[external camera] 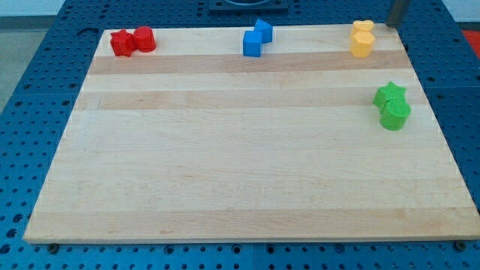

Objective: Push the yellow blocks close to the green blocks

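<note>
Two yellow blocks touch at the view's top right: a heart-like one (363, 27) above a hexagon-like one (361, 44). Two green blocks touch at the right edge: a star (390, 94) above a cylinder (395, 116). My tip (391, 24) is at the top right corner of the board, just right of the upper yellow block and apart from it. The yellow pair lies above and a little left of the green pair, with a gap of bare wood between them.
Two red blocks (133, 40) touch at the top left. Two blue blocks (257, 39) touch at the top middle. The wooden board (225, 165) lies on a blue perforated table (30, 112).
</note>
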You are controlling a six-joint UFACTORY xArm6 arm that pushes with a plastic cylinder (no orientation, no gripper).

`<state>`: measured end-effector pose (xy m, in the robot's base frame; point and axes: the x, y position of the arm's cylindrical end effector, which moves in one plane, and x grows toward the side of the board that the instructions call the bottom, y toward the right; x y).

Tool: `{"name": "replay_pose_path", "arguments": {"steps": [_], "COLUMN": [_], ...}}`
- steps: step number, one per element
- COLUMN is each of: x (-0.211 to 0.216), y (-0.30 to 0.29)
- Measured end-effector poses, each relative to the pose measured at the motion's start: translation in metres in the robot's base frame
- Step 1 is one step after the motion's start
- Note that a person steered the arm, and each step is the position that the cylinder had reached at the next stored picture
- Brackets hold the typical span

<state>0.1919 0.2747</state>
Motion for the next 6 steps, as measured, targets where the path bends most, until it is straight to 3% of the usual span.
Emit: {"name": "replay_pose_path", "arguments": {"steps": [2, 4, 5, 6], "x": [0.013, 0.084, 0.077, 0.042], "y": [-0.055, -0.063, -0.058, -0.027]}}
